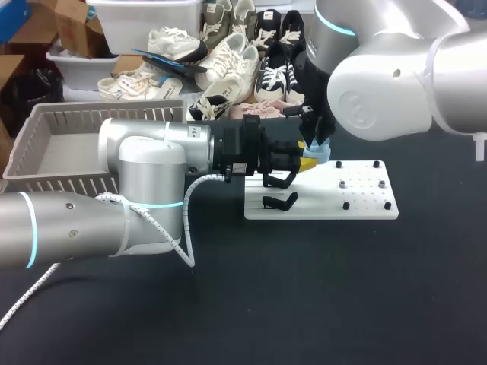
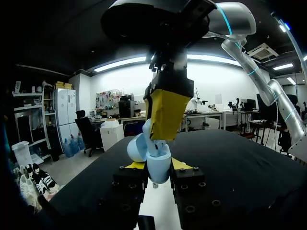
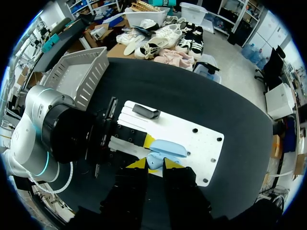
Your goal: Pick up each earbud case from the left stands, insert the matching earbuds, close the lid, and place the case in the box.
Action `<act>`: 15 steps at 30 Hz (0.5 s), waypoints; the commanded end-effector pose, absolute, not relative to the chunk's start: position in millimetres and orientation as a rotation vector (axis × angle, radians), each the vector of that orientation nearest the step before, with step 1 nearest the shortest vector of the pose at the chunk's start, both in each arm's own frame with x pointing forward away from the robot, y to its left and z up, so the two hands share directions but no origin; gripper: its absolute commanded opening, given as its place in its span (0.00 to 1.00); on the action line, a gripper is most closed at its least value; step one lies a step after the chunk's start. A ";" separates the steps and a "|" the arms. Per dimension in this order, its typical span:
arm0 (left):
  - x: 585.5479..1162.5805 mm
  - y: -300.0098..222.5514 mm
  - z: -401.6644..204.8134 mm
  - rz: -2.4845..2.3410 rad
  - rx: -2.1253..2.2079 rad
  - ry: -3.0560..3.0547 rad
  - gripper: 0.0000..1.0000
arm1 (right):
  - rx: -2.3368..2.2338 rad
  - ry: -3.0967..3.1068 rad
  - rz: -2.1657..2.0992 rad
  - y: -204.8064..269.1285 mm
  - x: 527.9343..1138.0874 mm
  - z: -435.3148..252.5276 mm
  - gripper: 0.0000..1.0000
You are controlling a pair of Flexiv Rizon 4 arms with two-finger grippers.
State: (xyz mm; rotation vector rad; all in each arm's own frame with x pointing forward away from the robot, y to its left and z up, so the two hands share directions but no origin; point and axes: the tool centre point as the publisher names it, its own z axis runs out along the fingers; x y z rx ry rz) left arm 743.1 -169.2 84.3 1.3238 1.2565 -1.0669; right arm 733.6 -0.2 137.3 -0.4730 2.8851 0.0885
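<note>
Both jaws meet over the white board point(image 1: 369, 199): our left jaws clamp the open earbud case point(image 2: 157, 163) upright; our right jaws, closure unclear, hang directly above.

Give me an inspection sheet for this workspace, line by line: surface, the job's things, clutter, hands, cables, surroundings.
surface: black table carrying a white peg board.
job's things: light blue earbud case, lid open, held over the board; black stand on the board; grey basket at the table's far left.
clutter: shoes, pink cloth, bins and boxes crowded at the table's far edge.
hands: left hand shut on the case from two sides; right hand at the case from above, grip unclear.
cables: white coiled cable hanging along the left arm.
surroundings: nothing seen reaching over the table.
</note>
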 end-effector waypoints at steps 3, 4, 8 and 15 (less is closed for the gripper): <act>742.7 -168.8 84.0 -1.067 1.323 1.253 0.00 | -0.462 2.887 0.095 0.0 732.4 136.0 0.00; 742.7 -168.8 84.0 -1.067 1.323 1.253 0.00 | -0.462 2.886 0.096 0.2 732.1 135.8 0.00; 742.7 -168.8 84.0 -1.067 1.323 1.253 0.00 | -0.456 2.883 0.107 0.8 731.2 134.7 0.00; 742.7 -168.8 84.0 -1.067 1.323 1.253 0.00 | -0.438 2.878 0.120 0.5 729.3 131.7 0.00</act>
